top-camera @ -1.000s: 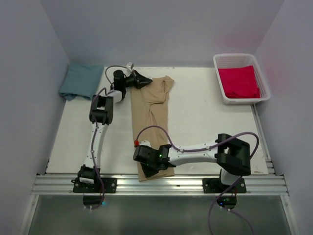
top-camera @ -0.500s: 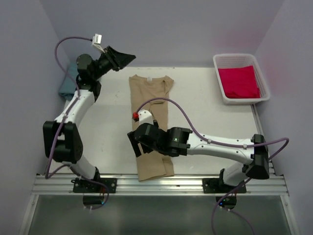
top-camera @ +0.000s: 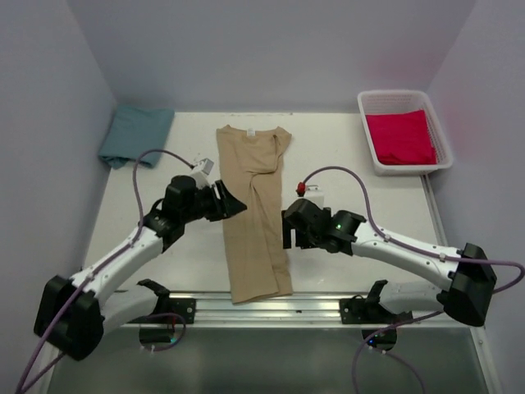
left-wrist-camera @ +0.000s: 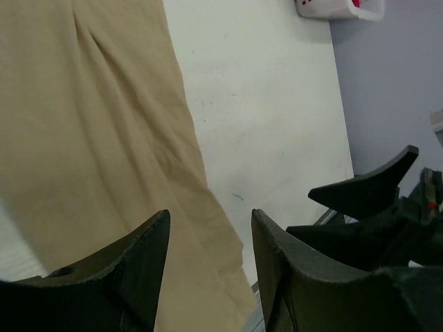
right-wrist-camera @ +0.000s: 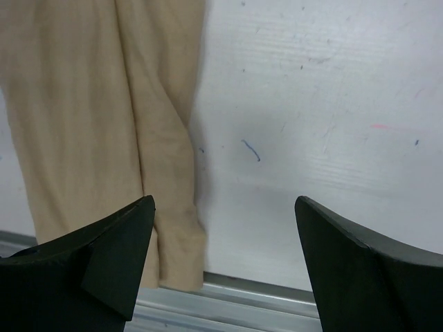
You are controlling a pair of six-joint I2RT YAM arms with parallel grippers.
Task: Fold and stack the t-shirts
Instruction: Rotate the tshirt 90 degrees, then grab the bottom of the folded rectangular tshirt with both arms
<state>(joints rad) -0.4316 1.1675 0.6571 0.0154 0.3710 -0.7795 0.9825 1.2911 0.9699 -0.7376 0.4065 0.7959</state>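
- Lying down the middle of the white table (top-camera: pixel 353 172), the long tan cloth t-shirt (top-camera: pixel 254 213) reaches its near edge.
- The left black pincer (top-camera: pixel 234 205) hangs over the shirt's left side, partly open, holding nothing.
- The right black pincer (top-camera: pixel 287 230) hangs by its right side, wide, holding nothing.
- The teal-blue cloth t-shirt (top-camera: pixel 135 135) sits in the far left corner.
- The bright red-pink cloth t-shirt (top-camera: pixel 399 138) lies in the white slatted plastic basket (top-camera: pixel 394 96) at the far right corner.

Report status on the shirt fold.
Both open: left gripper, right gripper, either side of tan shirt. Shirt flat in a long strip, not held. Far off: teal shirt, red shirt in basket; nothing blocking.
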